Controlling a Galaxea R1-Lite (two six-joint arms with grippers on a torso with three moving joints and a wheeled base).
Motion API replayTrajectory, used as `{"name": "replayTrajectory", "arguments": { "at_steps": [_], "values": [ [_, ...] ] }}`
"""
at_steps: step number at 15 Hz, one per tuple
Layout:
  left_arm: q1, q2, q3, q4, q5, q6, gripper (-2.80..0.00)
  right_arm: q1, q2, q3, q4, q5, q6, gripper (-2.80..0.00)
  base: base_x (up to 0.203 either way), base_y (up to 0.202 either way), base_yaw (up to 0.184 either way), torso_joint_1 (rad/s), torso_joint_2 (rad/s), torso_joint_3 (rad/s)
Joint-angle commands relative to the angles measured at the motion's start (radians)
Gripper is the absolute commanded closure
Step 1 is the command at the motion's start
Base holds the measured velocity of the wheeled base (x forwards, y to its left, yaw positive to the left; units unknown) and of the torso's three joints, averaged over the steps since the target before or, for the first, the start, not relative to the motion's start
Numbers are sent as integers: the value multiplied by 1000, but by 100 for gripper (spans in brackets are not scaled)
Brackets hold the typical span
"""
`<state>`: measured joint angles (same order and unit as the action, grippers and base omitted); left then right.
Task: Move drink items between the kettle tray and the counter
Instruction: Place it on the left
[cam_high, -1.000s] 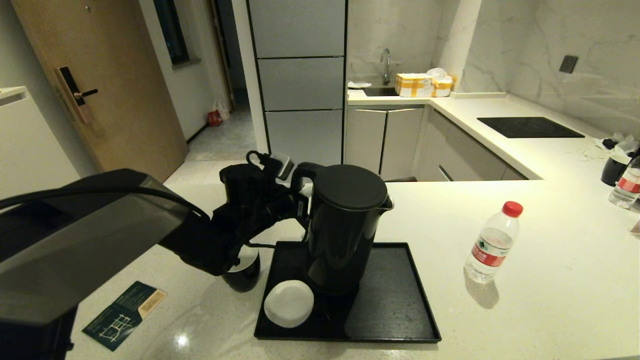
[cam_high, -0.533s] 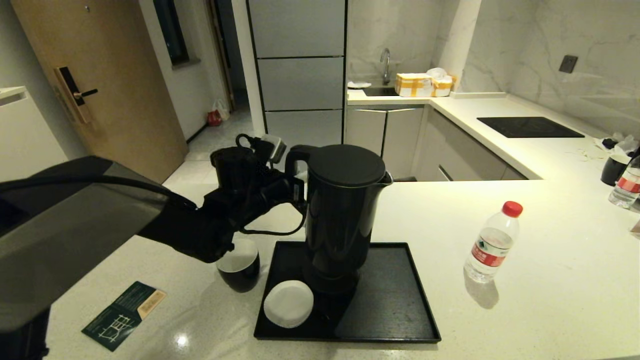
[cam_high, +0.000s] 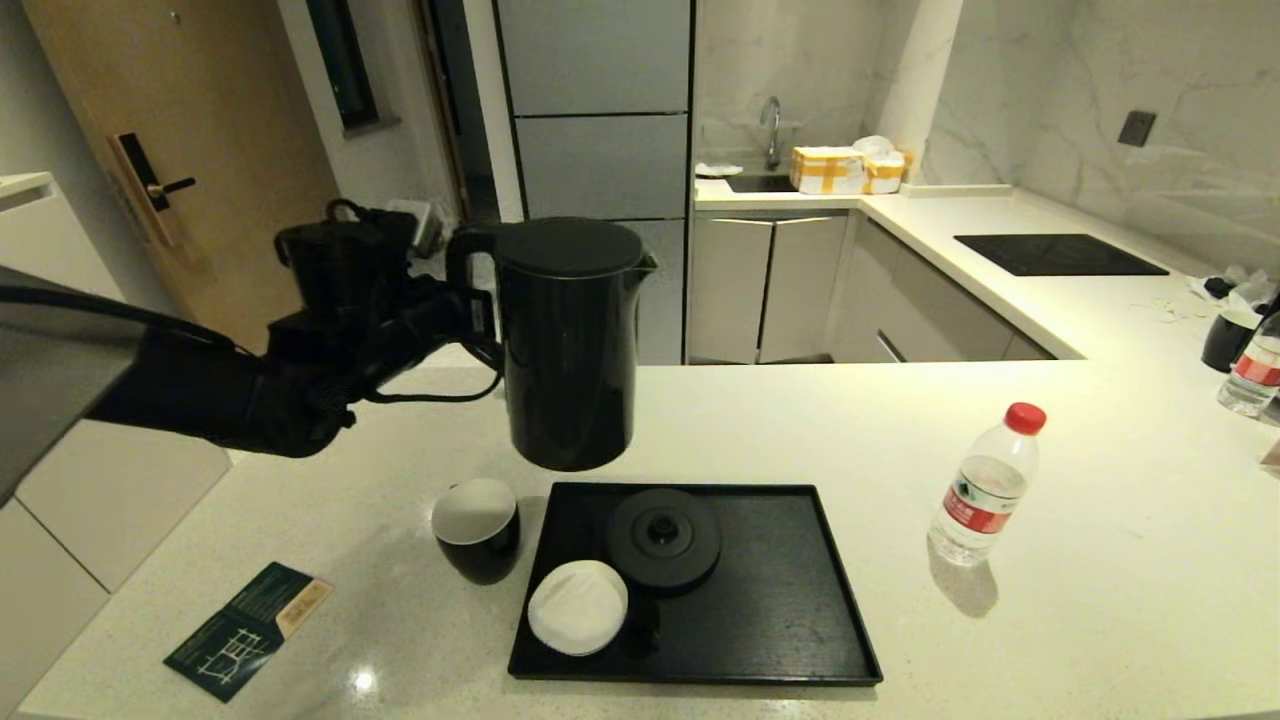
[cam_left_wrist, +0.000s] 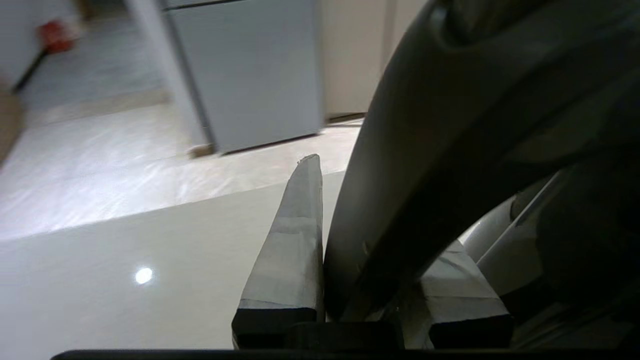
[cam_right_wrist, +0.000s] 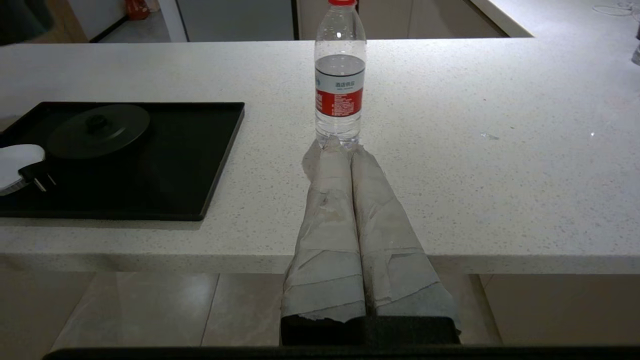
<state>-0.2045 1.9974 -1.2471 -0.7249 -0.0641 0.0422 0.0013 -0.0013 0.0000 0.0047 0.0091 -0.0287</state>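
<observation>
Kettle (cam_high: 568, 345) hangs upright in the air, clear of the black tray (cam_high: 800, 620) and above its far left corner, held by its handle in the left pincer (cam_high: 470, 315); the wrist view shows the taped fingers (cam_left_wrist: 292, 250) clamped on either side of the dark handle. On the tray sit the round kettle base disc (cam_high: 663, 537) and, nearer the robot, a white saucer (cam_high: 577, 606). A small black cup (cam_high: 477, 528) (white inside) stands on the tabletop (cam_high: 1100, 560) just left of the tray. Right of the tray stands the red-capped water bottle (cam_high: 986, 486). Above the tabletop's level, the right pincer (cam_right_wrist: 337, 145) is closed and empty.
</observation>
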Motion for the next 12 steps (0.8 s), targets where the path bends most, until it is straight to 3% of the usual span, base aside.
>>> {"name": "replayTrajectory", "arguments": {
  "at_steps": [1, 2, 6, 12],
  "values": [
    [60, -49, -28, 35, 1, -10, 0, 0, 1, 0, 0, 0, 0, 0, 0, 0, 0, 0, 0, 0],
    [66, -54, -33, 45, 5, -16, 0, 1, 1, 0, 0, 1, 0, 0, 0, 0, 0, 0, 0, 0],
    [209, -91, -66, 119, 36, -87, 0, 2, 1, 0, 0, 0, 0, 0, 0, 0, 0, 0, 0, 0],
    [361, -80, -95, 157, 23, -102, 0, 0, 1, 0, 0, 0, 0, 0, 0, 0, 0, 0, 0, 0]
  ]
}}
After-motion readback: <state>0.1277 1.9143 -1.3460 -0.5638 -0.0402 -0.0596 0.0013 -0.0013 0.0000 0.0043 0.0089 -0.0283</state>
